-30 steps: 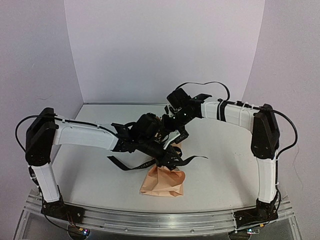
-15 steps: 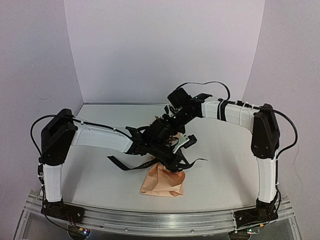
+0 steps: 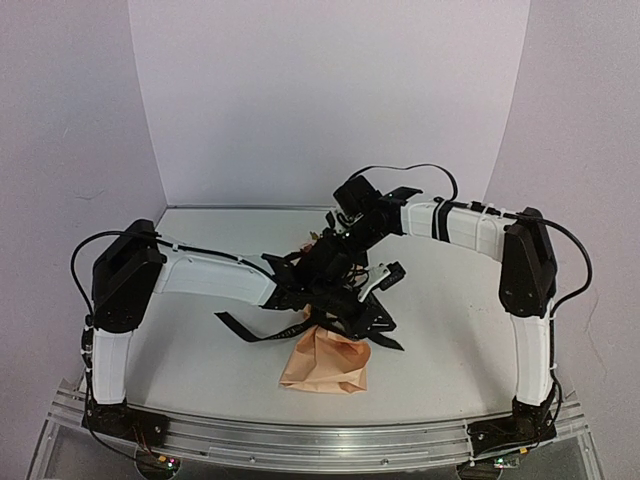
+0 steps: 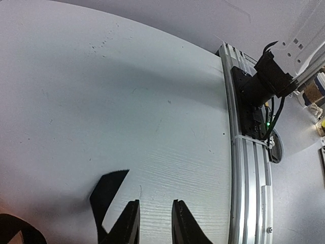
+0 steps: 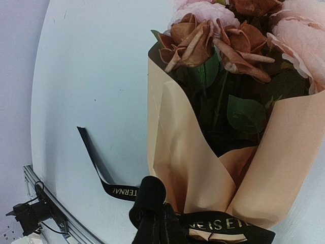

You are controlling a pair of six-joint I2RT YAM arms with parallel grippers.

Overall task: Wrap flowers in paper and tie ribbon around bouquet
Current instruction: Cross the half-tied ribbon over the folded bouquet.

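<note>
Since a second earlier the left arm had swung rightward over the bouquet (image 3: 325, 365), which lay mid-surface, and the right tail of the ribbon (image 3: 250, 330) had dropped closer in. The left claw (image 4: 155, 206) stood slightly parted and empty, with a ribbon tail just beside it. The right claw (image 3: 340, 238) was closed near the blooms; what it gripped could not be told. Bare surface (image 4: 101, 101) ran to the rail (image 4: 244, 168).

Soft even light; table (image 4: 101, 76) shadows faint; overhead view perhaps slightly blurred.

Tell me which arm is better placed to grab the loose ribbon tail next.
Probably left: the left gripper is parted, empty, right beside a loose ribbon tail on the table; the right arm sits farther back.
</note>
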